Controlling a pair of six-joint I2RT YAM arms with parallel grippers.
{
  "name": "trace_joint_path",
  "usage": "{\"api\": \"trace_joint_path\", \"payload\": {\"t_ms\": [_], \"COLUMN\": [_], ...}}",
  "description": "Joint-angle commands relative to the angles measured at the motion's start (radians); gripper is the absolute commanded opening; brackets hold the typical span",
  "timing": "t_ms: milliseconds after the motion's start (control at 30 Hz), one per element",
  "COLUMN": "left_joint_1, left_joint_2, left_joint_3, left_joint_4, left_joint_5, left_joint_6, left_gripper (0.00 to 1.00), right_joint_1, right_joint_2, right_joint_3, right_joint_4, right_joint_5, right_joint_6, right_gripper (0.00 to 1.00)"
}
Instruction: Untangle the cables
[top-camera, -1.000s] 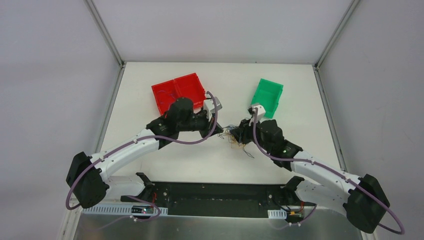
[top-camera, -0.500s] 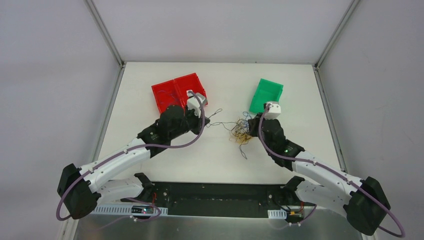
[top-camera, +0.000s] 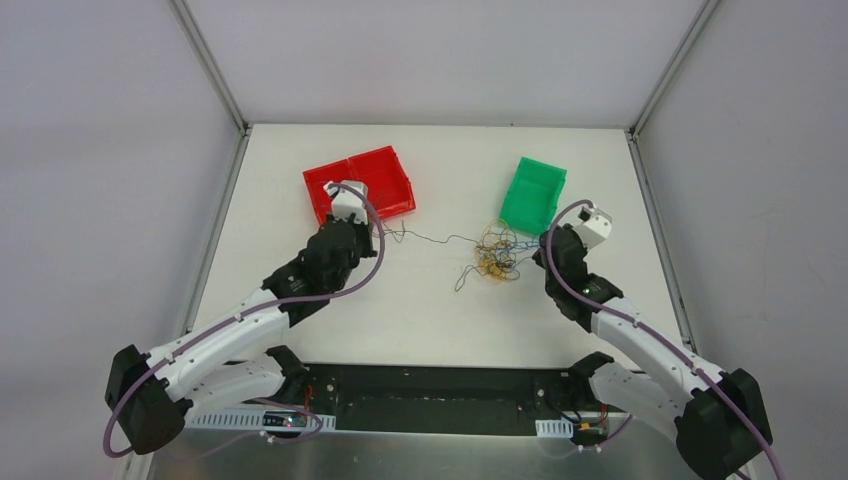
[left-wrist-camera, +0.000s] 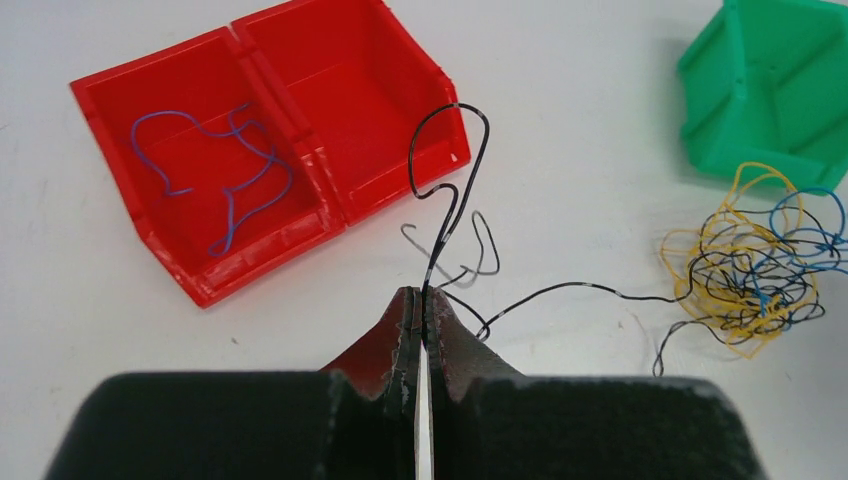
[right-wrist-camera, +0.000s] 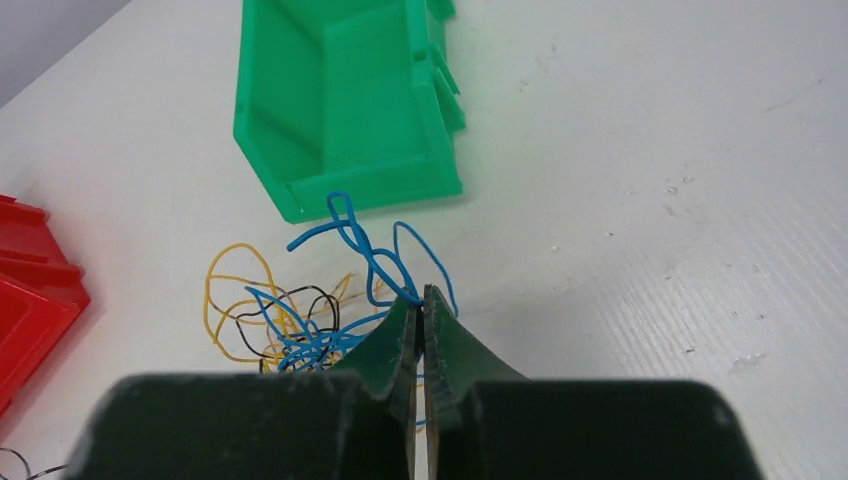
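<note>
On the tabletop (top-camera: 420, 310) we judge the task to be at an early stage. The red bin (left-wrist-camera: 330, 185) holds one freed blue wire (left-wrist-camera: 235, 190) in one compartment. We see no wire in the green bin (top-camera: 533, 195). The cables (top-camera: 495, 250) lie knotted just beside the green bin: yellow, blue and black. The left tool (left-wrist-camera: 420, 300) is clamped on a black wire (left-wrist-camera: 560, 290) that runs to the knot. The right tool (right-wrist-camera: 420, 295) is clamped on a blue strand (right-wrist-camera: 370, 250). The only obstacle we see is the knot itself.
</note>
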Motion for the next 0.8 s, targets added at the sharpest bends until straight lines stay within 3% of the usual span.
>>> {"api": "trace_joint_path", "payload": {"t_ms": [0, 133, 233, 433, 633, 767], "left_joint_1": [0.012, 0.012, 0.013, 0.012, 0.011, 0.012], "left_joint_2": [-0.069, -0.099, -0.106, -0.092, -0.124, -0.173], "left_joint_3": [-0.041, -0.081, -0.096, -0.089, -0.112, -0.134], "left_joint_4": [0.053, 0.139, 0.193, 0.209, 0.244, 0.268], "left_joint_5": [-0.139, -0.036, 0.096, 0.212, 0.260, 0.289], "left_joint_6": [-0.031, -0.007, 0.019, 0.033, 0.038, 0.035], "left_gripper": [0.00, 0.00, 0.00, 0.00, 0.00, 0.00], "right_joint_1": [-0.011, -0.009, -0.005, 0.040, 0.248, 0.323], "right_joint_2": [-0.002, -0.008, -0.039, -0.077, 0.037, 0.165], "right_joint_3": [0.058, 0.075, 0.049, -0.009, 0.058, 0.122], "right_joint_4": [-0.052, -0.036, 0.053, 0.215, 0.214, 0.202], "right_joint_5": [0.033, -0.089, -0.265, -0.510, -0.407, -0.327], "right_joint_6": [0.053, -0.014, -0.087, -0.188, -0.350, -0.421], "right_gripper": [0.03, 0.56, 0.72, 0.76, 0.70, 0.69]}}
